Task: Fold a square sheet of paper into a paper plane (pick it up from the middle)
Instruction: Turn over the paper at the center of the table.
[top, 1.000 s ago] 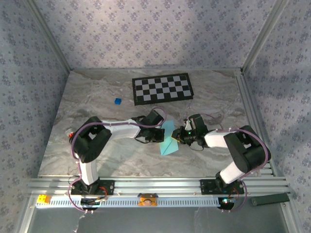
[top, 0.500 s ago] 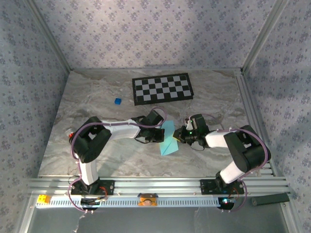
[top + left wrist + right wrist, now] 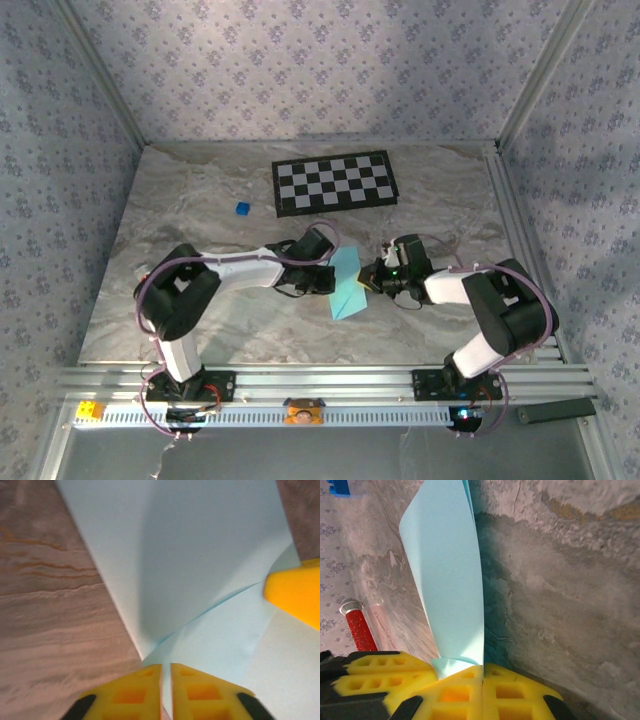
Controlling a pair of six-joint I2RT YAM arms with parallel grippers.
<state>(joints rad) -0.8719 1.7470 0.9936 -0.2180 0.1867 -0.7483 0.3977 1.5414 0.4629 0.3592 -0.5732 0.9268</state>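
The right gripper (image 3: 483,674) has clamped shut on the thin light-blue folded paper sheet (image 3: 451,580), which rises just ahead of it, probably to steady the crease. The left gripper (image 3: 166,674) shows a slit between its jaws at the sheet's corner; I cannot tell whether it grips.

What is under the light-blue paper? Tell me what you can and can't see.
Marble table shows all around the light-blue paper. The patch beneath it is covered, so whether anything lies there cannot be seen. The right gripper pinches one edge.
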